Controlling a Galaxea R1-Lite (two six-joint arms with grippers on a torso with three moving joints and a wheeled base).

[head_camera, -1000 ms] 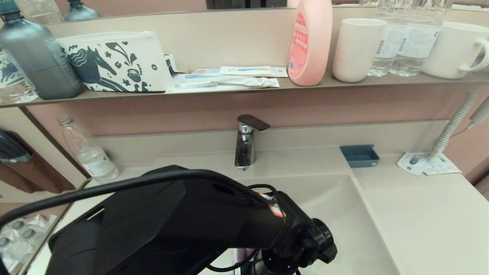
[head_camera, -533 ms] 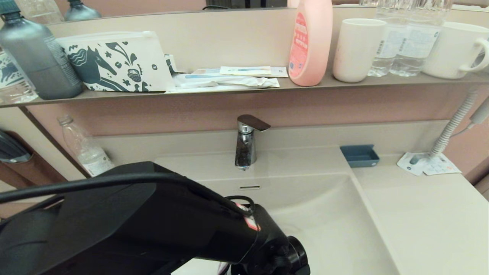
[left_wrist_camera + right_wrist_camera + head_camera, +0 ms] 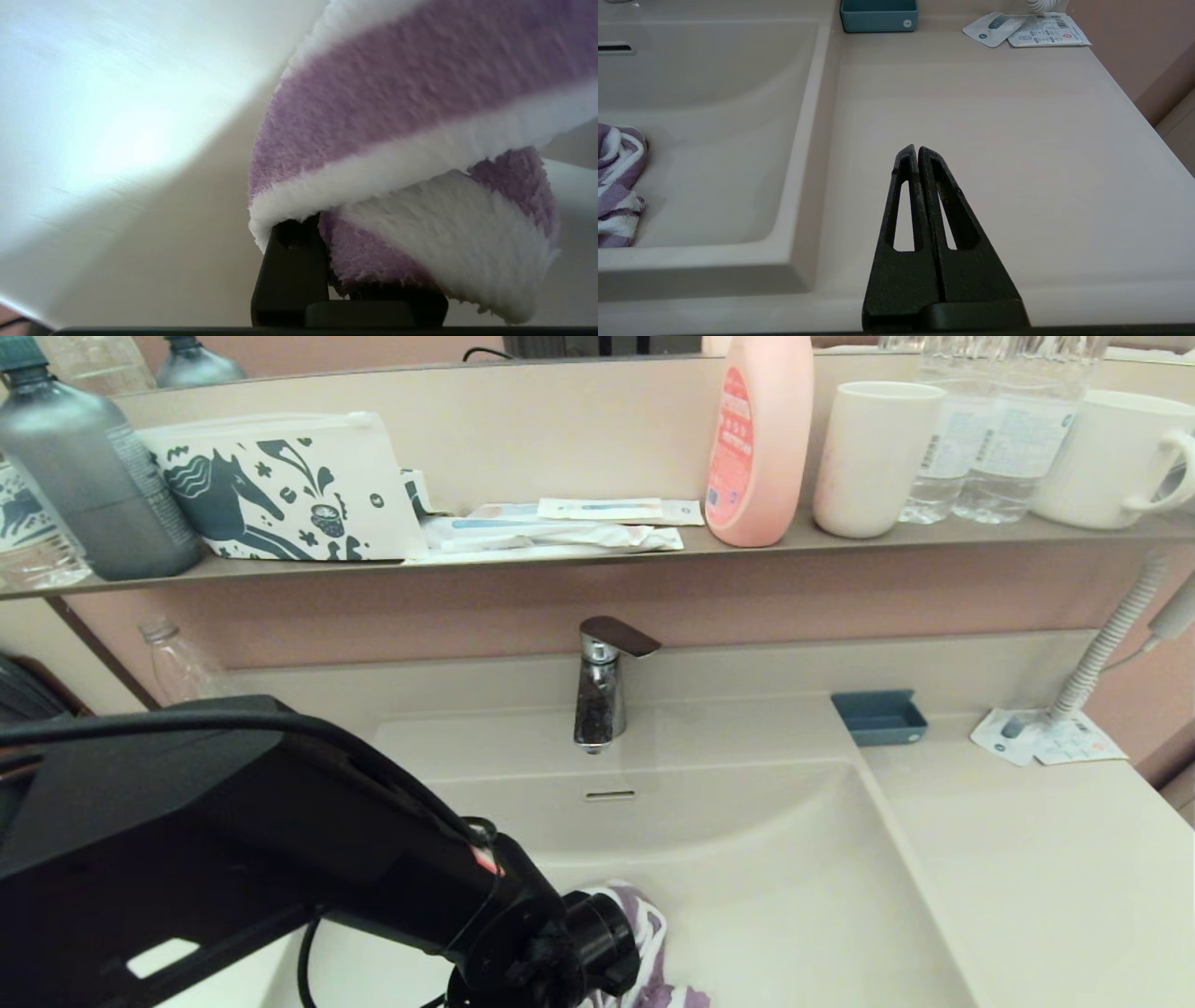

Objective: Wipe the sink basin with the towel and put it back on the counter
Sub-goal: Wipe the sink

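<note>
The purple and white striped towel [image 3: 644,933] lies bunched low in the beige sink basin [image 3: 794,859], near its front left. My left arm [image 3: 280,840] reaches down over it and its fingers are out of the head view, below its bottom edge. In the left wrist view my left gripper [image 3: 327,238] is shut on a fold of the towel [image 3: 411,102], which drapes over one black finger [image 3: 289,270] against the basin wall. My right gripper [image 3: 917,150] is shut and empty, hovering over the counter [image 3: 971,116] to the right of the basin [image 3: 714,116]. The towel [image 3: 616,182] shows there too.
A chrome faucet [image 3: 602,681] stands behind the basin above the overflow slot [image 3: 610,794]. A blue tray [image 3: 878,717] and sachets [image 3: 1046,737] sit at the counter's back right. The shelf [image 3: 560,555] above carries bottles, a horse-print pouch [image 3: 280,490], a pink bottle and cups.
My left arm has swung left across the basin, dragging the towel with it. The towel now shows beside the wrist in the head view.
</note>
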